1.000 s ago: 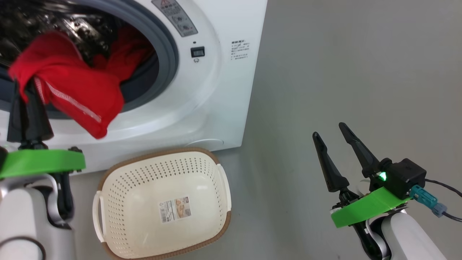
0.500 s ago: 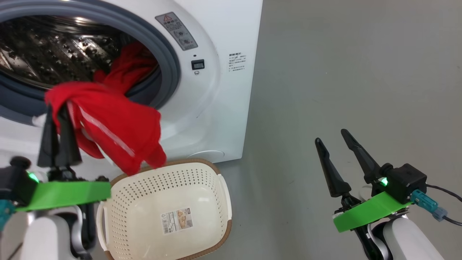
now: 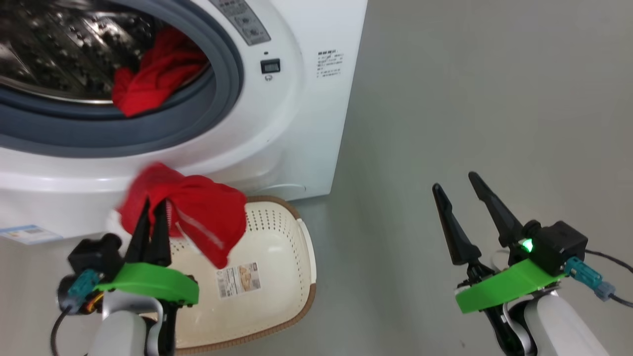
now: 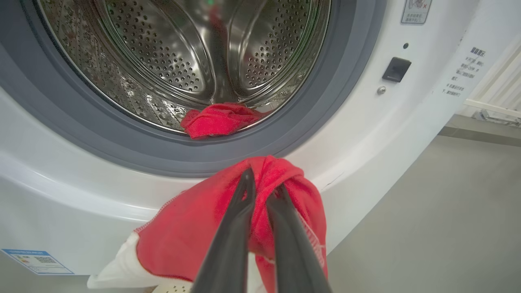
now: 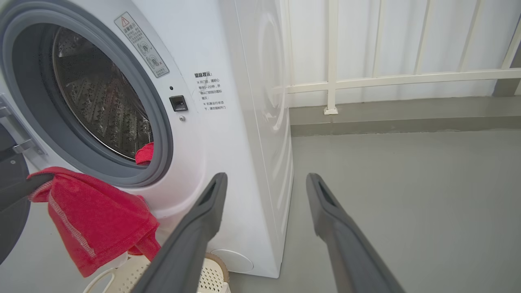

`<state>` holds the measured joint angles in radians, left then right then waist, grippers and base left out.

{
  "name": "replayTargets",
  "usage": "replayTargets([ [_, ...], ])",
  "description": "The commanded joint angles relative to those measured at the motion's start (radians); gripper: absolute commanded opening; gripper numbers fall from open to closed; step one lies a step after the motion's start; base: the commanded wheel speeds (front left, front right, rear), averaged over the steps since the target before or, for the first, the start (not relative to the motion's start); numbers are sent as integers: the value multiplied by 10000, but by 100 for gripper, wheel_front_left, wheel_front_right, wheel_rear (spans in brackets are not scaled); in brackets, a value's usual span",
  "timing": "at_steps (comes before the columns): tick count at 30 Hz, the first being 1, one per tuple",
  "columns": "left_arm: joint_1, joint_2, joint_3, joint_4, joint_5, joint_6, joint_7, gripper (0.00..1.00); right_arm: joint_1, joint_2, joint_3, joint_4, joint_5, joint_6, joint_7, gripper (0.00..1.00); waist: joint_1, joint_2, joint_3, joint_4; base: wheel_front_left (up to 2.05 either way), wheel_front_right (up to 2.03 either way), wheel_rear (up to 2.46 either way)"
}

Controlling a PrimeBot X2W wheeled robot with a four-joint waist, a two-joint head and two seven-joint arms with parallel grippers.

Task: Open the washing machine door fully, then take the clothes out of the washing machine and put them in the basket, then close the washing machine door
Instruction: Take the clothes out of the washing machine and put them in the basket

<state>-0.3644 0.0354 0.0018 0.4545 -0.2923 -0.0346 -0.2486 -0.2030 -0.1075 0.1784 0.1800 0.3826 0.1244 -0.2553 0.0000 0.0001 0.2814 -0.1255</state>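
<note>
Now left fingers (image 3: 140, 236) pinch one garment (image 3: 207, 217) over one basket (image 3: 283, 232), a second garment (image 3: 153, 79) lies in the drum (image 3: 59, 49), right fingers (image 3: 452, 228) spread.

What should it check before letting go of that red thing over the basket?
1. Left claw shut on the red garment: ok.
2. Garment fully out of the washer: ok.
3. Garment over the basket: ok, it hangs above its left part.
4. Basket upright, with room: ok.
5. Right claw open, off to the side: ok.
6. Washer emptied: not ok, a second garment lies inside.
</note>
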Motion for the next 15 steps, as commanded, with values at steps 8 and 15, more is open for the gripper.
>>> replayTargets([
  [8,-1375,150,-127,2496,-584,32,-128,0,-597,86,302,-351,-8,63,-65,100,0,-1,968,-20,0,0,0],
  [15,-2464,149,-710,5052,-785,-105,-130,0,-861,181,400,-358,-16,63,-65,100,0,-1,1627,-142,0,0,0],
])
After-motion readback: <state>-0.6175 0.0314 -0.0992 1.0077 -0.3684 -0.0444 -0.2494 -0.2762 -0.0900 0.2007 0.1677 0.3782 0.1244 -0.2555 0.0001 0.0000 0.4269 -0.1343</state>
